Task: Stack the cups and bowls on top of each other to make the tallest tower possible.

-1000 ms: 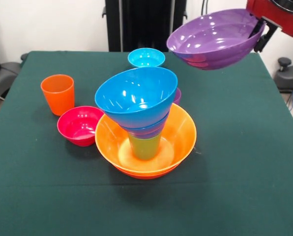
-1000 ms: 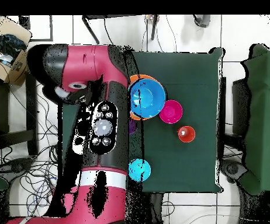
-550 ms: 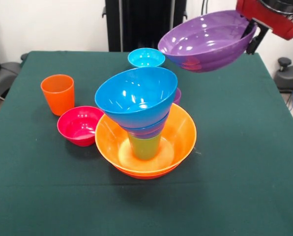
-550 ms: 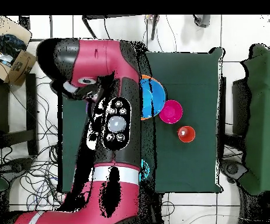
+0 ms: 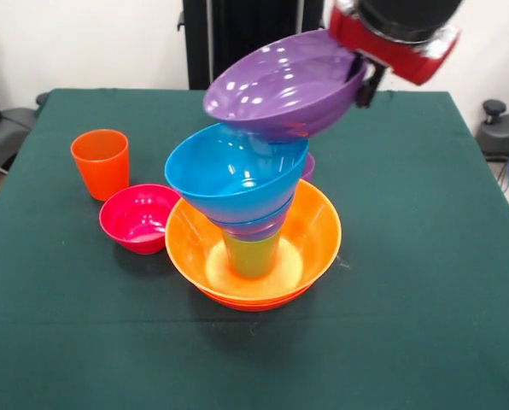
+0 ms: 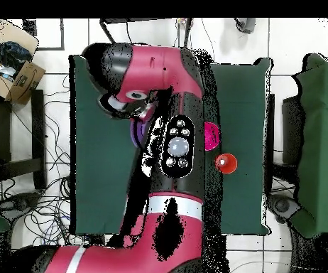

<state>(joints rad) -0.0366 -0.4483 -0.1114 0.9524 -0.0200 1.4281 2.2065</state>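
Front view: gripper [image 5: 363,75] clamps purple bowl [image 5: 280,84] rim; bowl, moved in from surface's right far corner, now tilted just above sky-blue bowl [image 5: 236,171] topping tower [image 5: 253,226] mid-surface. Placement imminent.
Overhead view: arm [image 6: 168,128] covers tower; magenta bowl [image 6: 212,135], orange cup [image 6: 226,163] visible.

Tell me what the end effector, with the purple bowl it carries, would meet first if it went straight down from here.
Probably the sky-blue bowl atop the tower: the purple bowl hangs just above its rim, though depth is unclear.
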